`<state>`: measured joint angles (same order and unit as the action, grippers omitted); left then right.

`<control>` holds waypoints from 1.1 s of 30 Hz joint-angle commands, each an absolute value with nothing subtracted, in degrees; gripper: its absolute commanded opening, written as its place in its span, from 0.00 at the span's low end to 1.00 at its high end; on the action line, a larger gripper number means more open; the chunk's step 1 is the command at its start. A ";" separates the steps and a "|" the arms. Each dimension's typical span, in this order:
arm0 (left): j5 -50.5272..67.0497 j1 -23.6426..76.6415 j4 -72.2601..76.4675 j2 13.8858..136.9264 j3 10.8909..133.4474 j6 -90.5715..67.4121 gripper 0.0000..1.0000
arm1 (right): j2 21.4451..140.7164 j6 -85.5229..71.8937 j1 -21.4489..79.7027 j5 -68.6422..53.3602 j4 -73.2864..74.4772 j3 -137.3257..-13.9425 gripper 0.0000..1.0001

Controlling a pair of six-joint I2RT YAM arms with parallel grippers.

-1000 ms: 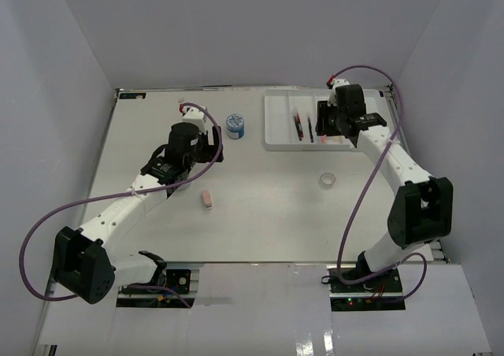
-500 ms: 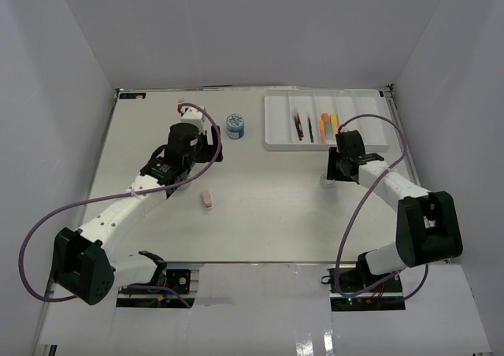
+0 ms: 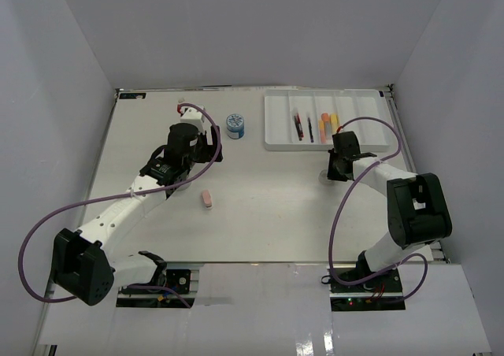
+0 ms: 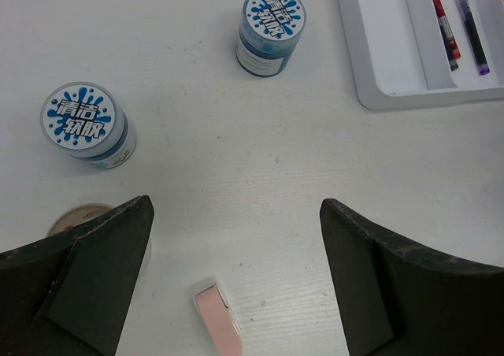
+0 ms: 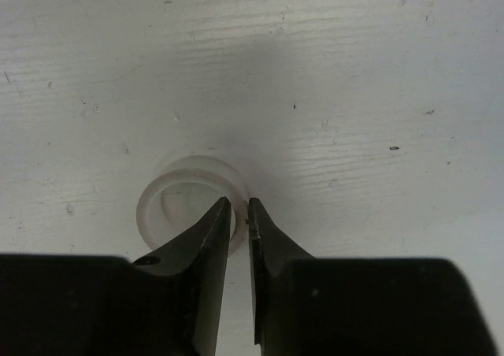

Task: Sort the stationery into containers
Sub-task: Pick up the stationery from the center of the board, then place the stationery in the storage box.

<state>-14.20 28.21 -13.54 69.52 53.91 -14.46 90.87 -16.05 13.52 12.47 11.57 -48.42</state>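
My right gripper [image 5: 239,202] is shut on the wall of a white tape roll [image 5: 150,206] lying flat on the table, one finger inside the ring and one outside. From above, that gripper [image 3: 335,171] sits just below the white tray [image 3: 279,127], which holds red and black pens [image 3: 298,124] and orange and yellow markers [image 3: 324,124]. My left gripper [image 4: 236,206] hangs open above the table. The pink eraser [image 4: 216,320] lies just below it between the fingers. Two blue-lidded jars [image 4: 272,29] [image 4: 83,124] stand ahead, and a second tape roll [image 4: 79,214] peeks out by the left finger.
The tray's corner [image 4: 378,49] shows at the upper right of the left wrist view. White walls enclose the table on three sides. A purple cable [image 3: 370,124] loops over the right arm close to the tray.
The right arm came down from over the tray to the table in front of it, and its jaws closed on the tape roll's wall. The left arm has barely moved.
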 commanded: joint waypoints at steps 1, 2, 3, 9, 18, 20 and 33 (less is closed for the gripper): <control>-14.68 28.04 -13.97 67.50 53.61 -14.50 0.98 | 90.53 -16.44 13.18 13.45 9.40 -49.57 0.19; -14.33 28.04 -13.97 67.67 53.61 -14.41 0.98 | 90.35 -16.35 13.18 13.53 9.49 -49.66 0.12; -14.33 28.04 -13.89 67.68 53.61 -14.50 0.98 | 90.18 -16.43 13.10 13.54 9.49 -49.66 0.10; -14.68 28.04 -13.89 68.20 53.53 -14.41 0.98 | 89.12 -15.65 12.13 13.54 10.54 -52.37 0.08; -14.77 28.04 -14.06 68.91 53.61 -14.24 0.98 | 92.28 -15.47 1.59 15.91 13.71 -66.52 0.08; -14.41 28.04 -14.15 68.91 53.61 -14.24 0.98 | 94.55 -16.52 -1.57 17.13 13.80 -69.76 0.08; -14.59 28.04 -14.50 69.08 53.79 -13.97 0.98 | 110.29 -17.75 -9.75 19.07 15.03 -85.16 0.10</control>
